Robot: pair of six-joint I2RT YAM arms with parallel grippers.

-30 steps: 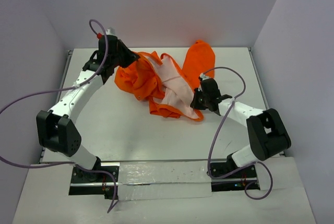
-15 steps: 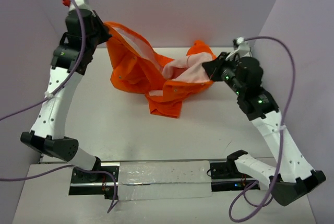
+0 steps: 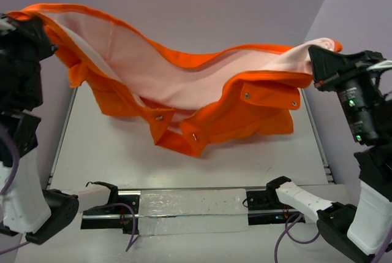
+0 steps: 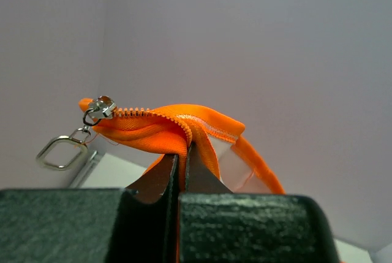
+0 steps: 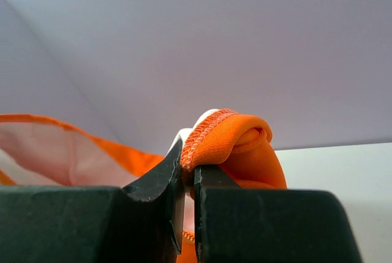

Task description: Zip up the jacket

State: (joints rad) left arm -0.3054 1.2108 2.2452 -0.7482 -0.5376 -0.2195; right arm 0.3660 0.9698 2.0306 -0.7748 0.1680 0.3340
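Pinching the jacket [image 3: 263, 113] by its ends, my left claw [image 4: 182, 151] and right claw [image 5: 188, 160] hang it above the surface [image 3: 122, 149], walls [image 3: 214, 5] close.

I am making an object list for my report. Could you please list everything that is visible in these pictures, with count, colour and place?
jacket: one, orange with pale pink lining, in the air above the table, stretched between both grippers
zipper slider: one, silver, with a ring pull, on the jacket edge near the left gripper
snaps: four seen, silver, on the jacket's front
table: one, white, under the jacket
cables: several, purple, near the arm bases
left gripper: one, black, shut on the jacket's zipper edge
right gripper: one, black, shut on a jacket edge
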